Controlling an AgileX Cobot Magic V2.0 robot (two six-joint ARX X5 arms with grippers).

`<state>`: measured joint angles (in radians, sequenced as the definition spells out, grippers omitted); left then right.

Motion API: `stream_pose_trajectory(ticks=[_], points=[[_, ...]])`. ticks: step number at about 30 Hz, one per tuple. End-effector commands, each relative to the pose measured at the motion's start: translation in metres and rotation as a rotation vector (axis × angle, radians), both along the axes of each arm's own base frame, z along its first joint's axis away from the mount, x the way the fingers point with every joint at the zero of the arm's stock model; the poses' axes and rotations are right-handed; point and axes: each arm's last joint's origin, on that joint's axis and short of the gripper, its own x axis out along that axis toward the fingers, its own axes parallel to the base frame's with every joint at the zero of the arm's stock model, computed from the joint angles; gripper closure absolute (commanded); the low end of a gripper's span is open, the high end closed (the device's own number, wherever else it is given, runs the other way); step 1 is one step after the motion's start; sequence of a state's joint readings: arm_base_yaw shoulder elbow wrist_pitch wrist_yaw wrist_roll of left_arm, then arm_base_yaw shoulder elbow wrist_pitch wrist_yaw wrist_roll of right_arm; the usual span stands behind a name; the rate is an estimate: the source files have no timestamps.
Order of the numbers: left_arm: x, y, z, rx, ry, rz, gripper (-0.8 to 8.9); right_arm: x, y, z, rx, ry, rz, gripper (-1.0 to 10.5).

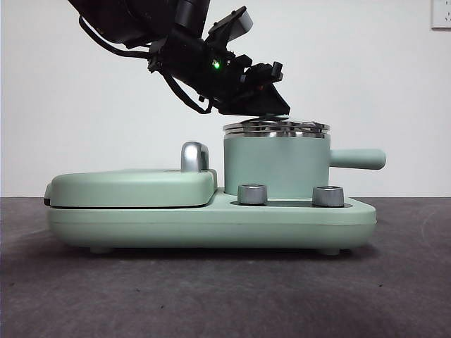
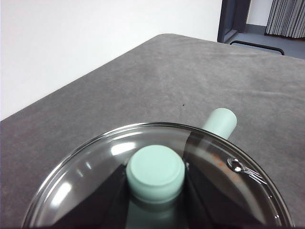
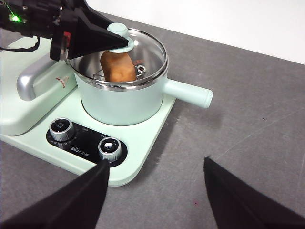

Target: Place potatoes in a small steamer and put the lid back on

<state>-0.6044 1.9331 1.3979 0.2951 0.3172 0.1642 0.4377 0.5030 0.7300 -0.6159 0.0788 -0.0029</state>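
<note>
The glass lid (image 1: 276, 127) sits on the small steamer (image 1: 275, 165), a mint-green pot whose side handle (image 1: 358, 158) points right. My left gripper (image 1: 271, 109) comes down from the upper left and is shut on the lid's green knob (image 2: 155, 172). In the right wrist view the orange-brown potato (image 3: 118, 67) shows inside the steamer (image 3: 124, 102) through the lid (image 3: 147, 52), with the left gripper (image 3: 107, 40) on the knob. My right gripper (image 3: 155, 191) hovers open over the table in front of the appliance, holding nothing.
The steamer stands on a mint-green base (image 1: 211, 222) with two steel dials (image 1: 252, 193) (image 1: 328, 195). Left of it lies the flat green griddle cover (image 1: 130, 186) with a steel handle (image 1: 194, 156). Grey table stretches all around.
</note>
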Motion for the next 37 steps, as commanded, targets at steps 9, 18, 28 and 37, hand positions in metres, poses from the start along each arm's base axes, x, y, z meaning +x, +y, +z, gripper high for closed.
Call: stream_pose_trajectory(ticks=[9,18,28,37], points=[[0.006,-0.006,0.002,-0.026,-0.035,-0.009,8.0,0.001,0.001,0.002,-0.002,-0.008,0.005,6.4],[0.008,-0.008,-0.007,-0.015,-0.019,-0.009,8.0,0.001,0.001,0.001,-0.002,-0.008,0.005,6.4],[0.009,-0.008,-0.006,-0.018,-0.022,-0.009,8.0,0.001,0.001,0.001,-0.002,-0.008,0.005,6.4],[0.009,-0.009,-0.008,-0.017,-0.022,-0.009,8.0,0.0,0.001,0.0,-0.008,0.006,0.005,6.4]])
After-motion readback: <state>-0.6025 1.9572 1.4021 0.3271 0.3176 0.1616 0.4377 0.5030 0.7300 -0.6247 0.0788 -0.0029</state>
